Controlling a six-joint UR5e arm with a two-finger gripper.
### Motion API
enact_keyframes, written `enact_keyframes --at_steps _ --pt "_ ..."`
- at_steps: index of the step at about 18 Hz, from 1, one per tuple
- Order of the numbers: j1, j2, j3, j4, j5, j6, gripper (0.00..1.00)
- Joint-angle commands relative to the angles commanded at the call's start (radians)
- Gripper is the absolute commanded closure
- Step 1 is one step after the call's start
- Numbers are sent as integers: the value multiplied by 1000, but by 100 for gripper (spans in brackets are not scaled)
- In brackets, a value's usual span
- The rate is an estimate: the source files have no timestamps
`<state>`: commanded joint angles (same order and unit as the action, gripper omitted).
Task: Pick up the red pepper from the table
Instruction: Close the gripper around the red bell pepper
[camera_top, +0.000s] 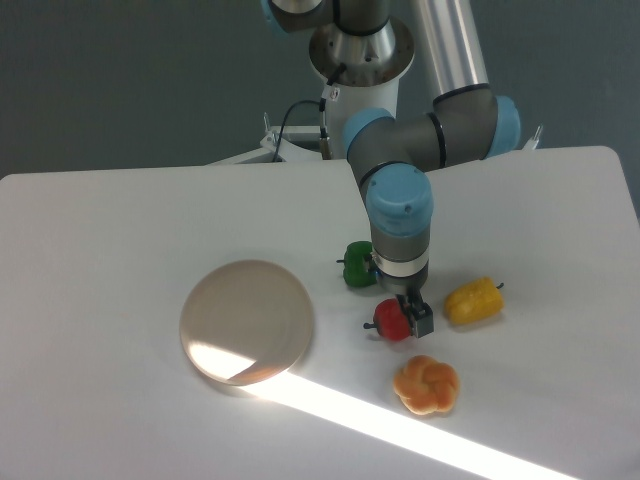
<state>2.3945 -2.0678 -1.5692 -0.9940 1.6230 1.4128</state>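
Observation:
The red pepper (391, 320) lies on the white table (120, 220), its dark stem pointing left. My gripper (410, 318) has come down right over it. One dark finger (421, 320) is above the pepper's right side and covers that edge; the other finger is also above the pepper. The jaws look open above the pepper, and the pepper still rests on the table.
A green pepper (356, 265) sits just behind the gripper, partly hidden by the wrist. A yellow pepper (473, 301) lies to the right. An orange pastry-like toy (426, 384) lies in front. A round tan plate (247, 321) is on the left.

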Motion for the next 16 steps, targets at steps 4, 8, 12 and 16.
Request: enact_keyframes --at_steps 4,8,12,16 --pt "-2 -8 -8 2 0 -2 0" --pt "-9 -20 -5 24 -6 -6 0" --pt "-9 -38 -3 34 -6 -3 0" --pt "-8 -46 -6 43 -6 -3 0"
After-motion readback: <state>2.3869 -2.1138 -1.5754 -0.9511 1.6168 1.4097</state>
